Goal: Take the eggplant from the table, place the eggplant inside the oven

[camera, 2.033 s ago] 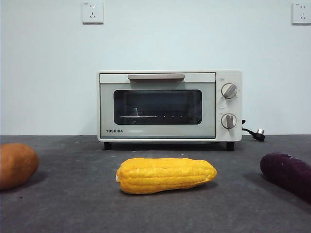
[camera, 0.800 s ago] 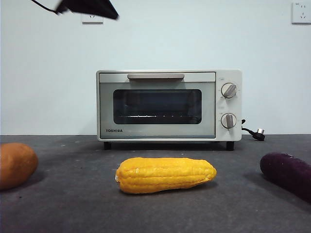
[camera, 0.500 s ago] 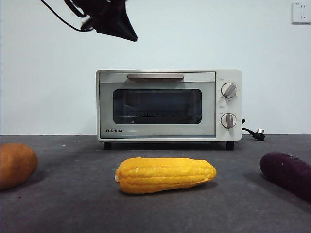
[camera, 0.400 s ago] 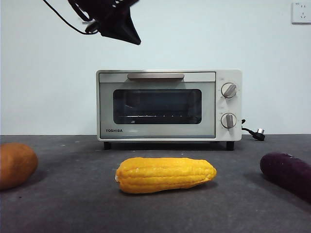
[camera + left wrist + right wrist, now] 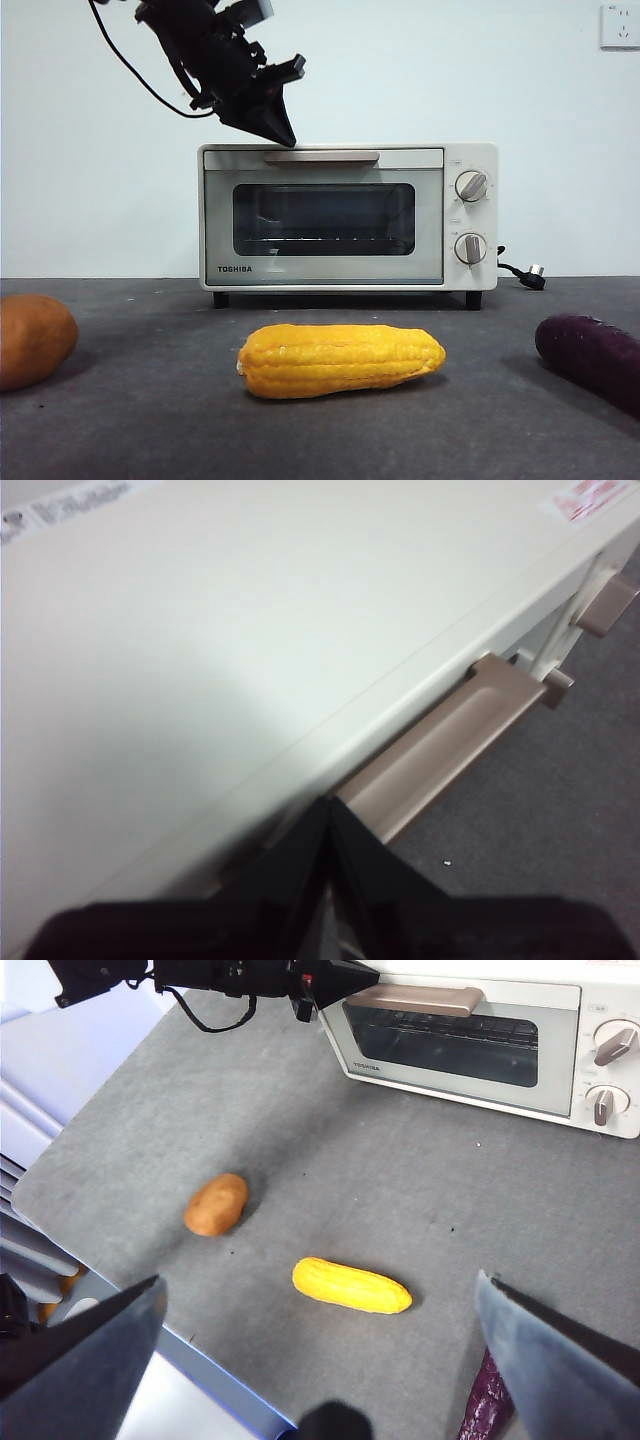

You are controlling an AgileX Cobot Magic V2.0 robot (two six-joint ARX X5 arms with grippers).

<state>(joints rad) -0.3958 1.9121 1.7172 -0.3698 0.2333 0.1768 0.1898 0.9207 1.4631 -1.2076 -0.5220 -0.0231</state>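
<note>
The left gripper is coming down slowly toward the oven: a moment ago it was only a dark tip high above the oven's left side, and now it is hanging just over the left end of the oven's beige handle. That suggests the door is being dealt with first, since it is closed and the eggplant cannot go in until it is opened.

In the left wrist view the left gripper's fingers are pressed together into one point, holding nothing, and aiming at the handle where it meets the oven's top front edge. Whether the tip is touching the handle yet is not clear; it is very close.

The right gripper is waiting well away from the oven, high over the tabletop, its fingers spread wide apart and empty.

The eggplant is lying on the tabletop, well to the right of the oven's front and nearer the camera, untouched. The corn cob is lying straight in front of the oven door, and the orange-brown vegetable is sitting far off to the oven's left.
</note>
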